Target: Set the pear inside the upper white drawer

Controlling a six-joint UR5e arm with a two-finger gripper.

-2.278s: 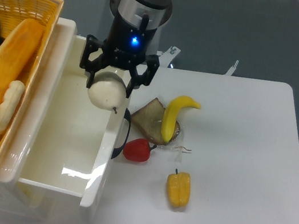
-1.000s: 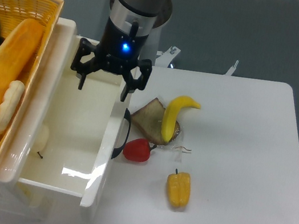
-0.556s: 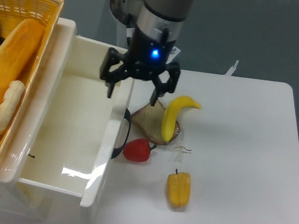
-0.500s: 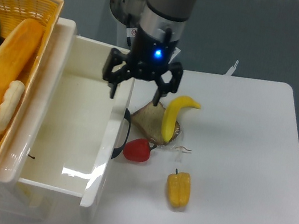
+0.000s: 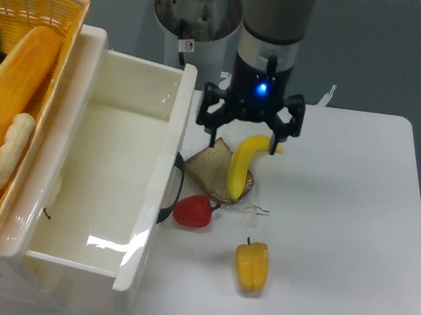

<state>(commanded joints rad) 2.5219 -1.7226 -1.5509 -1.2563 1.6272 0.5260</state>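
Note:
The upper white drawer (image 5: 168, 130) stands pulled open at the left, with its dark curved handle (image 5: 174, 192) on the front. The pear (image 5: 55, 192) lies inside at the drawer's left side. Only a pale sliver and its thin dark stem show, and the rest is hidden under the white cabinet's edge. My gripper (image 5: 242, 145) is open and empty. It hangs over the table to the right of the drawer, high above the banana (image 5: 241, 167) and well apart from the pear.
A wicker basket (image 5: 34, 0) with bread and other food stands on the cabinet, left of the open drawer. A bread slice (image 5: 207, 170), a red pepper (image 5: 193, 211) and a yellow bell pepper (image 5: 251, 267) lie on the white table (image 5: 344, 230) beside the drawer front.
My gripper let the pear go over the drawer. The pear rolled to the left, partly under the cabinet's edge. The open gripper then moved right, from over the drawer to above the banana.

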